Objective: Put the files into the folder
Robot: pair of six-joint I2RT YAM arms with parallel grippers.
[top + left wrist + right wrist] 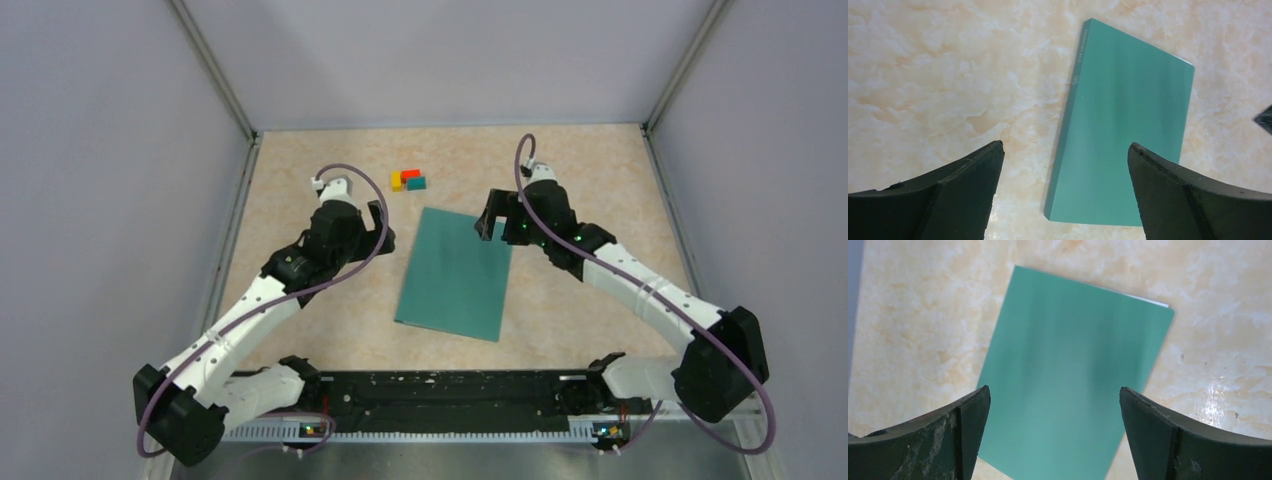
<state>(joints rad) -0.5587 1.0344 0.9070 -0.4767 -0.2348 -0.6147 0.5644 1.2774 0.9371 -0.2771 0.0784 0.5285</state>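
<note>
The teal-green folder (455,274) lies closed and flat in the middle of the table. It also shows in the left wrist view (1125,135) and the right wrist view (1068,380). A thin white sliver of the files (1148,299) peeks out along one folder edge; the rest of the sheets are hidden. My left gripper (378,228) is open and empty, just left of the folder's far corner. My right gripper (490,218) is open and empty, above the folder's far right corner. Both sets of jaws stand wide apart.
Small yellow (397,181), red (410,174) and teal (417,183) blocks sit together behind the folder. Grey walls enclose the tabletop (580,180) on the left, back and right. The arm bases stand on a black rail (450,395) at the near edge.
</note>
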